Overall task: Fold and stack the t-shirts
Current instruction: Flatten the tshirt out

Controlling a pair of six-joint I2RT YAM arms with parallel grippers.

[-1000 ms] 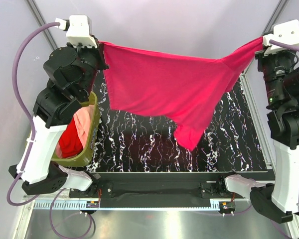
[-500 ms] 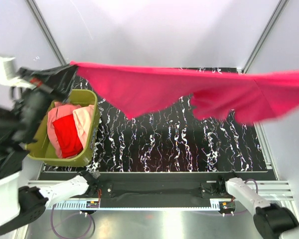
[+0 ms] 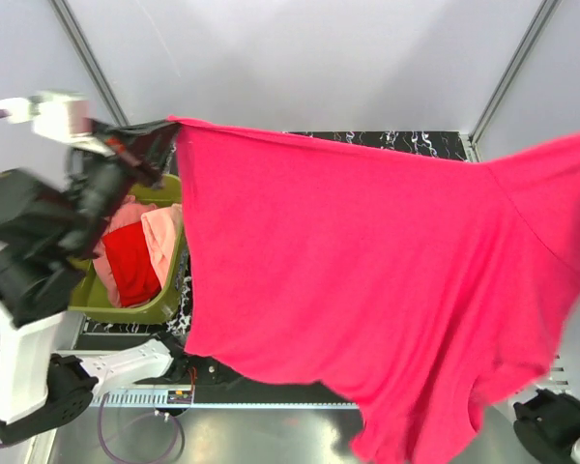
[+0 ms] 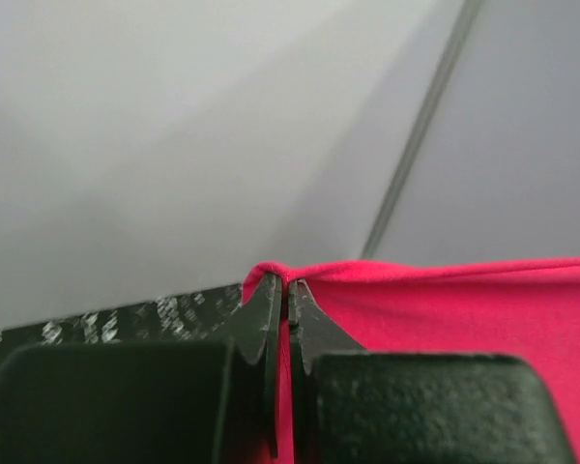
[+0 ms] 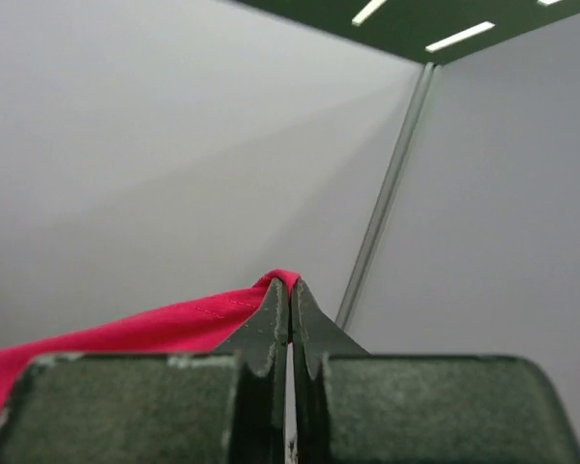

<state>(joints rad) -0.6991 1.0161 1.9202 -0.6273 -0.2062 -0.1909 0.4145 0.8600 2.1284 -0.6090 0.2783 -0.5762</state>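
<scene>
Across the black, white-veined desk (image 3: pixel 416 141), the magenta t-shirt (image 3: pixel 367 290) is hanging spread wide in the air, hiding most of the surface from the top view. Pale grey walls (image 3: pixel 309 68) are closing the booth in, with metal posts (image 3: pixel 507 68) running up the corners. The left gripper (image 4: pixel 287 288), jaws pressed tight, is pinching one top corner of the cloth. The right gripper (image 5: pixel 290 290), jaws just as tight, is gripping another edge of it. Over on the left, the olive tub (image 3: pixel 166 302) is holding the red t-shirt (image 3: pixel 130 266) and a salmon t-shirt (image 3: pixel 160 228). Markings on the pale strip (image 3: pixel 135 396) at the near edge are showing too small to read.
</scene>
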